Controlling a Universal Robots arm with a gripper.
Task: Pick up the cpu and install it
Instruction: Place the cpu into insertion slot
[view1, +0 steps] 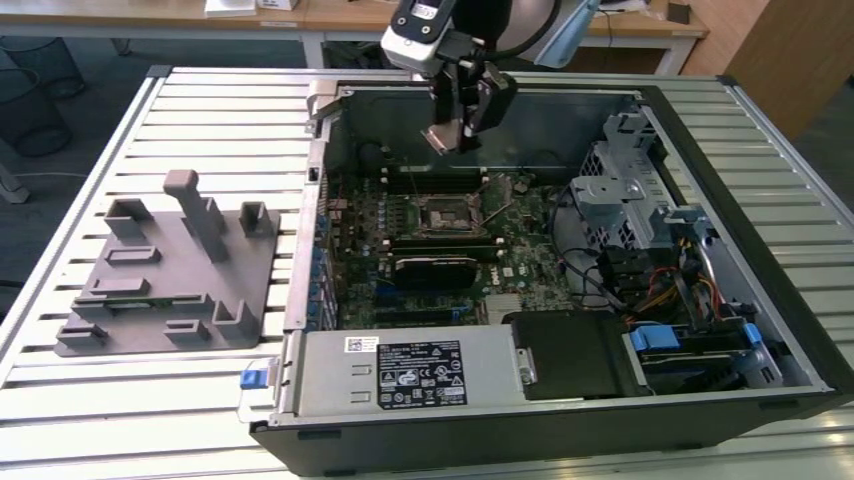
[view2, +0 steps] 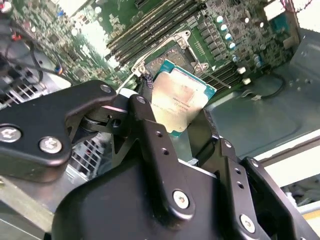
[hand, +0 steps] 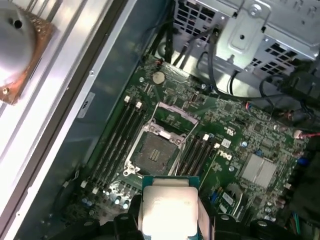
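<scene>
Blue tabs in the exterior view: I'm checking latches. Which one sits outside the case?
The blue tab sticking out from the case on the exterior view's left; the other two sit inside, on its right.

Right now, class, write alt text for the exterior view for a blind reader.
A robot arm's claw holds the cpu over an open computer case whose motherboard socket is empty. A grey fixture tray sits on the slatted table at the exterior view's left.
</scene>
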